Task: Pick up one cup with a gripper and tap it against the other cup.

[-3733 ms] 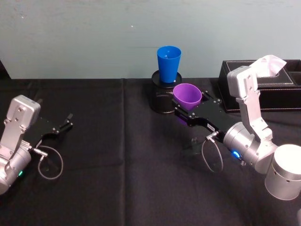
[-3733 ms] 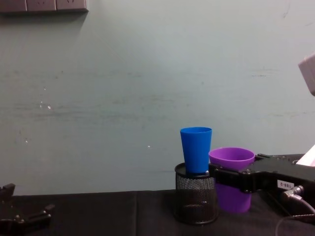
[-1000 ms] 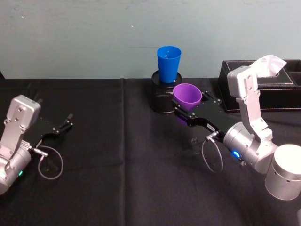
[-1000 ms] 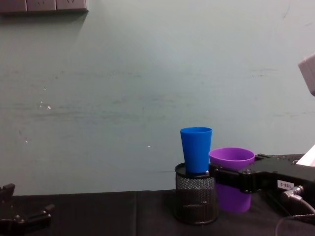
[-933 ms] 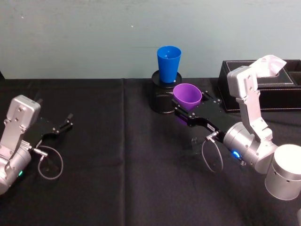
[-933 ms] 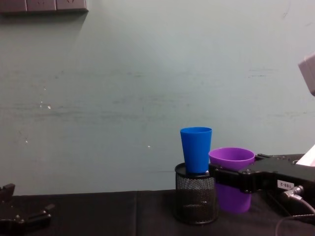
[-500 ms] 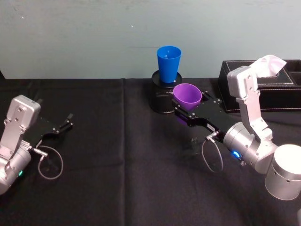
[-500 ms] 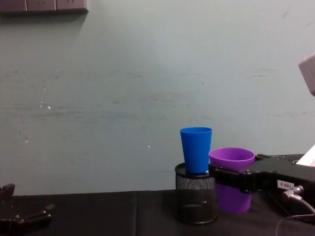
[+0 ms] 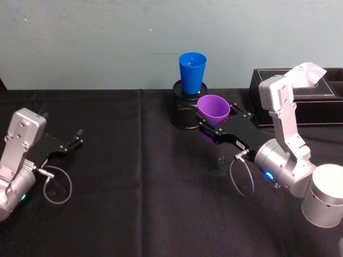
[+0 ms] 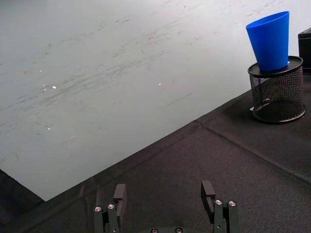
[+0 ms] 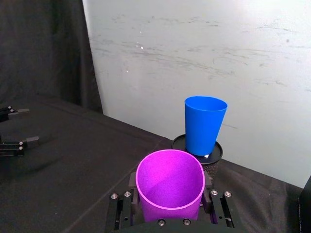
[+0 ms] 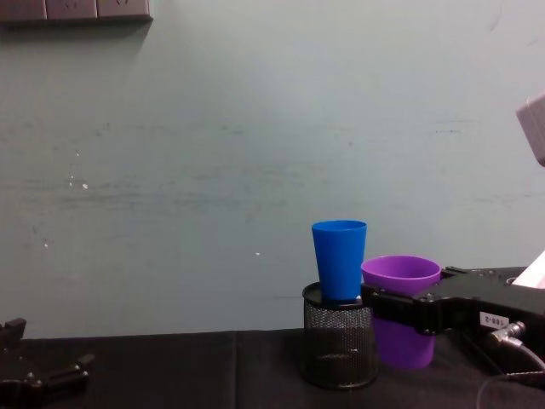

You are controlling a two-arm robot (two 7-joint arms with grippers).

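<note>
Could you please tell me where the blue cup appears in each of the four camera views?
Head view: blue cup at top centre.
Chest view: cup low, right of centre, left of the purple cup.
Left wrist view: cup in the picture's upper right corner.
Right wrist view: cup right of centre, beyond the purple cup.
Shared landmark: the black mesh pen holder beneath it.

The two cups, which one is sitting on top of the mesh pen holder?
The tall blue cup; the purple cup is held beside it in the right gripper.
</note>
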